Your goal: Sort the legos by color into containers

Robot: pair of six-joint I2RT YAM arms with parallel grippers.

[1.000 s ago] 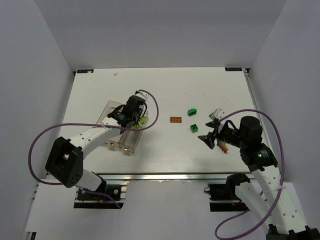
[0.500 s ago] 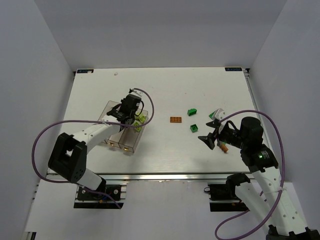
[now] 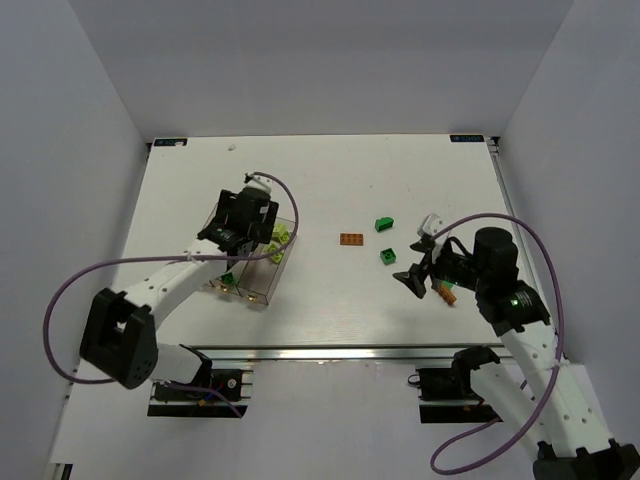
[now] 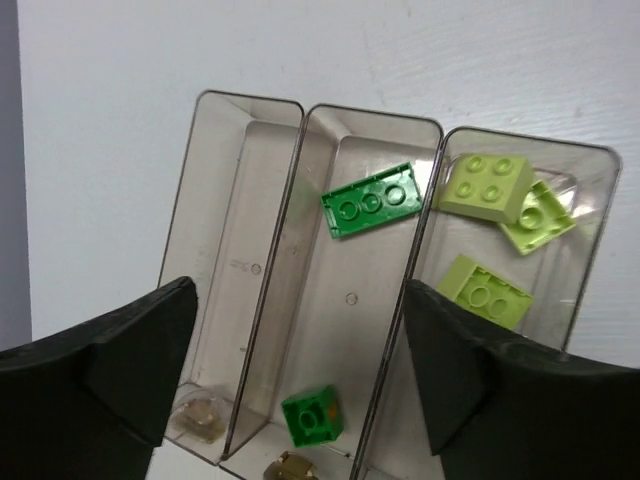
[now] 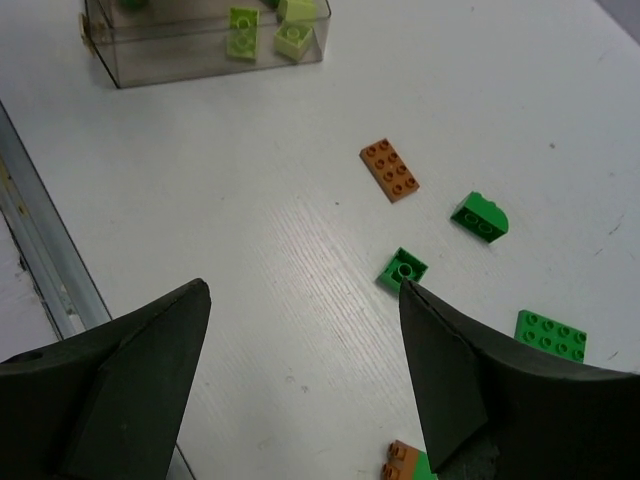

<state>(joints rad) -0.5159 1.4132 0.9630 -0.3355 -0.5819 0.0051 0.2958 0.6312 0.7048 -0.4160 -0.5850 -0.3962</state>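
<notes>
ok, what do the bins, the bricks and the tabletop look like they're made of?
bins: clear, slightly smoky hard plastic, glossy; contents show through the walls.
bricks: opaque moulded plastic, smooth semi-gloss, crisp studs and edges.
tabletop: white, matte, faint streaky grain; probably painted or laminated board, can't tell which.

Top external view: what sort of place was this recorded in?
Probably a lab robot cell: a white table enclosed by plain white panels, two arms bolted to a metal rail at its near edge, with legos and clear containers laid out.
</notes>
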